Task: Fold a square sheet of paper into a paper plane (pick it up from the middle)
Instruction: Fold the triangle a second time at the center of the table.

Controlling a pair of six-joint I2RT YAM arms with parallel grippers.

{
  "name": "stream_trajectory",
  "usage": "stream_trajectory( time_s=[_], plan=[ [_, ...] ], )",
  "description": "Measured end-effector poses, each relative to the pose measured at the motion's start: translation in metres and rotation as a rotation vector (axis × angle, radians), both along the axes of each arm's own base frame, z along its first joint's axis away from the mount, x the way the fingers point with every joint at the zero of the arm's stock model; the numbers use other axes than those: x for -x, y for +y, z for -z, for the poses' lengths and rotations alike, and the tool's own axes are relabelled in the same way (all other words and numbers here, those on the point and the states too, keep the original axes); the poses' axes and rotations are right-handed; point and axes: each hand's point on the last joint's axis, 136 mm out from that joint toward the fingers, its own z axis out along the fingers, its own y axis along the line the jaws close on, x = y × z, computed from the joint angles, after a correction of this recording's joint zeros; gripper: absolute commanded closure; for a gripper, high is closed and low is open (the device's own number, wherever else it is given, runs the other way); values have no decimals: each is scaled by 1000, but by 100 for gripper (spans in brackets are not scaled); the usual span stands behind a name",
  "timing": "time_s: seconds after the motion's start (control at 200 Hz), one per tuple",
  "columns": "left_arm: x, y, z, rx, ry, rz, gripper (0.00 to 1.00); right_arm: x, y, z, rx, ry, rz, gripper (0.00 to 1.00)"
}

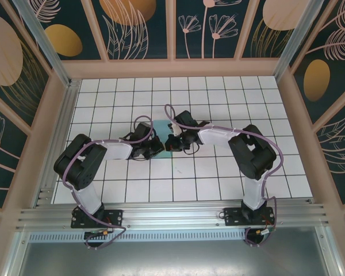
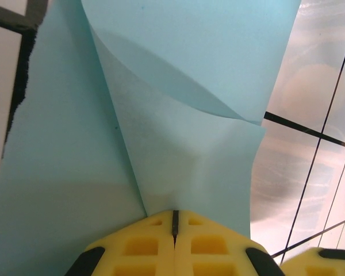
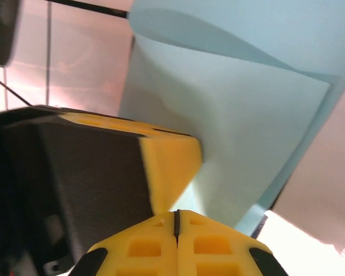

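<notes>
Left wrist: creased, curling turquoise paper (image 2: 190,63)

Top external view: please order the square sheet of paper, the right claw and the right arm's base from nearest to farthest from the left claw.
1. square sheet of paper: pinched in the left claw, table centre.
2. right claw: just right of it.
3. right arm's base: near edge, right side.

A robot test cell in a lab: a left arm (image 1: 86,167) and a right arm (image 1: 253,155) are bolted to an aluminium rail (image 1: 172,217) at the edge of a white grid-tiled table (image 1: 218,190). A wooden frame (image 1: 172,68) and dark teal wall panels (image 1: 138,26) printed with leaves and flowers box the table in.
</notes>
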Motion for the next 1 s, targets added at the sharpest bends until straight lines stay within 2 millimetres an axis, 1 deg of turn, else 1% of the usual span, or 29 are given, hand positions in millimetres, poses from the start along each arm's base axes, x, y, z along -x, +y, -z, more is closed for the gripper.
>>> stream_trajectory(
  time_s=[0.105,0.195,0.285,0.43,0.605,0.871,1.001],
  plan=[
    [0,0,0,1,2,-3,96,8,-8,11,23,26,1,96],
    [0,0,0,1,2,-3,97,12,-11,13,27,33,3,96],
    [0,0,0,1,2,-3,96,10,-10,9,18,23,4,96],
    [0,0,0,1,2,-3,96,10,-9,8,16,21,6,96],
    [0,0,0,1,2,-2,96,2,-2,3,3,11,10,95],
    [0,0,0,2,2,-2,96,4,-4,18,28,46,8,96],
    [0,0,0,2,1,-2,96,6,-3,21,31,59,4,95]
  ],
)
